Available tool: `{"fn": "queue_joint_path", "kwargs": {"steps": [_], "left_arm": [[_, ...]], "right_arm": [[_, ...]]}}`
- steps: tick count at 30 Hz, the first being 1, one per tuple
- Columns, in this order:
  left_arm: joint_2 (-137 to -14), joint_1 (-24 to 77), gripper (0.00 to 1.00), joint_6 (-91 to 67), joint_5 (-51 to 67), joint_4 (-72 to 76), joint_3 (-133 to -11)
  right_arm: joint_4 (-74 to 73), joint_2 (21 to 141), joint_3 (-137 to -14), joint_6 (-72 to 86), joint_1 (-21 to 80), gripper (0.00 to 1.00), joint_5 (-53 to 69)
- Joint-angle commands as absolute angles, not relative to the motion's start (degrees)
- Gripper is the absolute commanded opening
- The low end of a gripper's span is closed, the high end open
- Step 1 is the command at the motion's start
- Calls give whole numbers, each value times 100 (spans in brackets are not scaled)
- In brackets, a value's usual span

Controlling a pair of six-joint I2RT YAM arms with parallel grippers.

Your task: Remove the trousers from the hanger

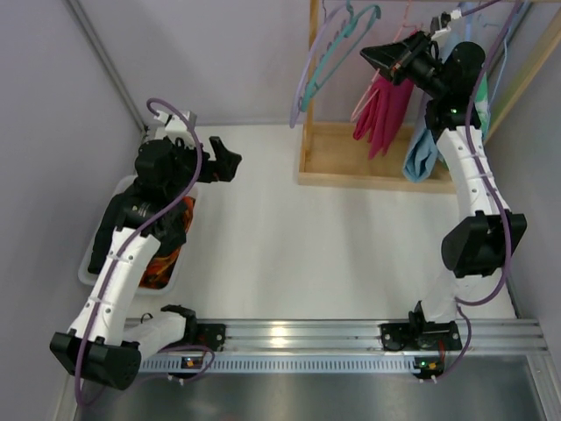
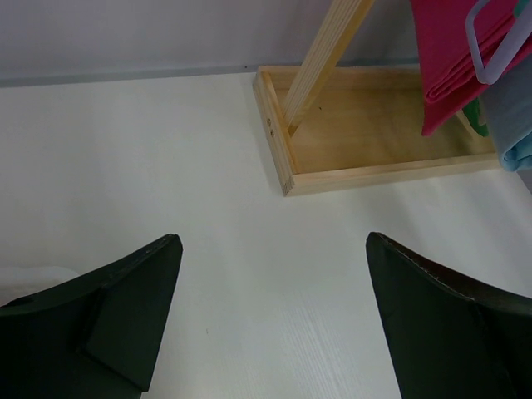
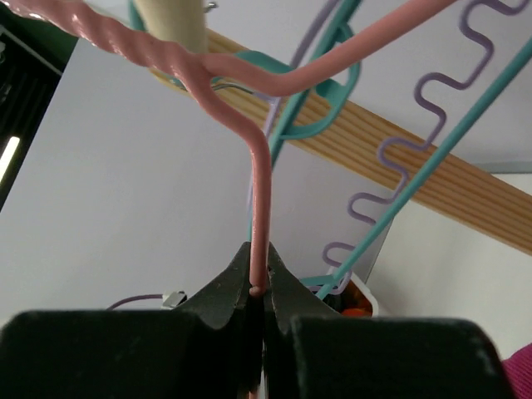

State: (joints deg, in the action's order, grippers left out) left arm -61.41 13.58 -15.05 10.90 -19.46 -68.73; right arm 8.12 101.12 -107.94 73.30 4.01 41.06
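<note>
Magenta trousers (image 1: 382,110) hang from a pink hanger (image 3: 259,195) on the wooden rack (image 1: 372,171) at the back right. They also show in the left wrist view (image 2: 453,58). My right gripper (image 1: 392,60) is raised beside the rack's rail and is shut on the pink hanger's wire; its jaws clamp the wire in the right wrist view (image 3: 258,274). My left gripper (image 1: 226,163) is open and empty, held above the white table at the left, well short of the rack.
Empty teal (image 1: 344,44) and lilac hangers (image 1: 308,66) hang left of the pink one. A light blue cloth (image 1: 421,156) hangs beside the trousers. A white bin (image 1: 131,254) with dark and orange clothes sits at the far left. Grey walls close in on both sides.
</note>
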Motion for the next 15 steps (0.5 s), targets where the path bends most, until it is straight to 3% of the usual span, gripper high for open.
{"fn": "queue_joint_path", "kwargs": {"steps": [1,8,15], "left_arm": [[-5933,1336,99,-1442,1116,-1345,-6750],[-5441,1336,99,-1012,1168,-669,-6092],[-4711,1362,98,288,2144,281,-4782]], "right_arm": [[2627,9325,-11400,6952,483,0,4298],[2979,8913,-10856,7224,510,0,4552],[3426,8140,-9651,7487,615,0,4886]]}}
